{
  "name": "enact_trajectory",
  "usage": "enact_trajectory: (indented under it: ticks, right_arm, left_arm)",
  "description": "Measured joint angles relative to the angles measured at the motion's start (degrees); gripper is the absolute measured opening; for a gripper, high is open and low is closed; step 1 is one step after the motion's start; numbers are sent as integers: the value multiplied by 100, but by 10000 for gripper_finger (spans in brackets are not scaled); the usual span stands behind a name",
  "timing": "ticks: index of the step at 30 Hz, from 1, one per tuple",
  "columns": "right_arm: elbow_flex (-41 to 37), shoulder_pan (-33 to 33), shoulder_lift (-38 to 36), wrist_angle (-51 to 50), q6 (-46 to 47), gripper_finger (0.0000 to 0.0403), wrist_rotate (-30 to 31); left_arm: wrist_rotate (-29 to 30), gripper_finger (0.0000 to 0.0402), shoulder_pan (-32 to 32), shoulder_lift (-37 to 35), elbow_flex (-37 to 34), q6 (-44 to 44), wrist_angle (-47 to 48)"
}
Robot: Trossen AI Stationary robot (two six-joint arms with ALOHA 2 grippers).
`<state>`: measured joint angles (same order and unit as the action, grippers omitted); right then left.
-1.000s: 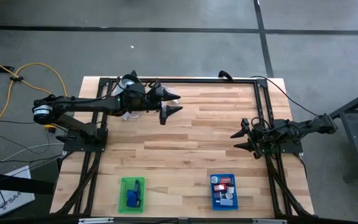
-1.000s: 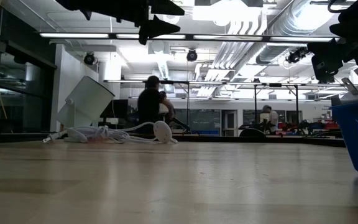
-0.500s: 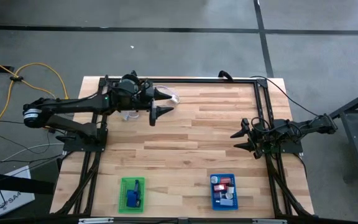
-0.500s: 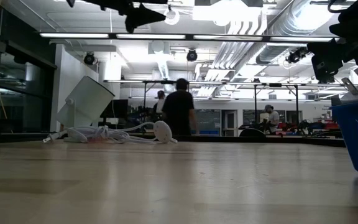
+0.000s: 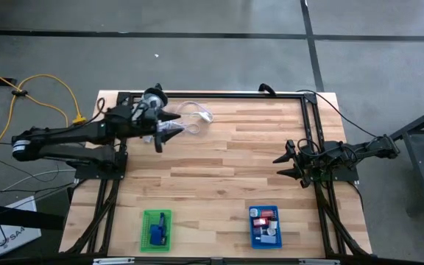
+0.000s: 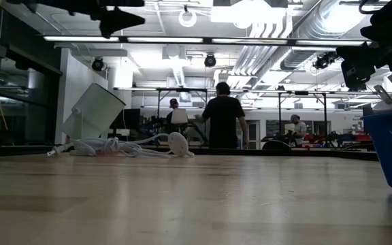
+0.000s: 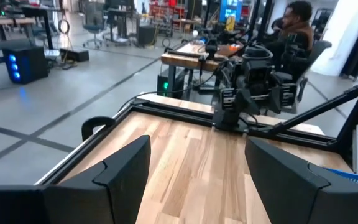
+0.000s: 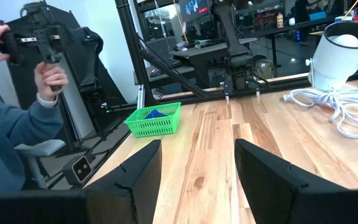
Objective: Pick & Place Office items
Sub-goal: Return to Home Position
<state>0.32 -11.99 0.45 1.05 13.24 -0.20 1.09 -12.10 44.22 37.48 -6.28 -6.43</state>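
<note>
Since a second ago the left gripper (image 5: 166, 132) has been drawn back along the far edge toward the table's left corner, so that the coiled white cable (image 5: 195, 112) is now uncovered. In the low view a person (image 6: 223, 122) in the room behind has walked to the right.

The office items (image 5: 266, 224) have not been shifted. Most are gathered in the blue bin (image 5: 251, 234) at the near edge, where red, white and grey pieces can be made out. A blue piece (image 5: 157, 234) lies in the green bin (image 5: 144, 221), further left along the same edge. Both bins are well apart from either gripper.

The left gripper is held above the table (image 5: 227, 147) with its fingers spread wide and nothing between them. The right gripper (image 5: 283, 166) is parked at the right edge, about half open and empty, and the blue bin lies nearer to it than to the left one.

A pale round lamp (image 6: 92, 109) is seen tilted at the far edge, with the cable beside it.

Print on the pieces is too small to be read. On a pale board (image 5: 9, 234) on the floor, letters like "SAA" can be made out.
</note>
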Motion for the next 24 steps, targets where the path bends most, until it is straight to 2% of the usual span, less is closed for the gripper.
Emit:
enact_trajectory:
  ticks: [15,24]
  right_arm:
    - [0,1,0,0,0,190,2]
    - [0,0,-1,0,0,190,2]
  left_arm:
    - [32,256,0,-2278,-1621,-17,-47]
    - [30,256,0,-3343,-2343,-116,-138]
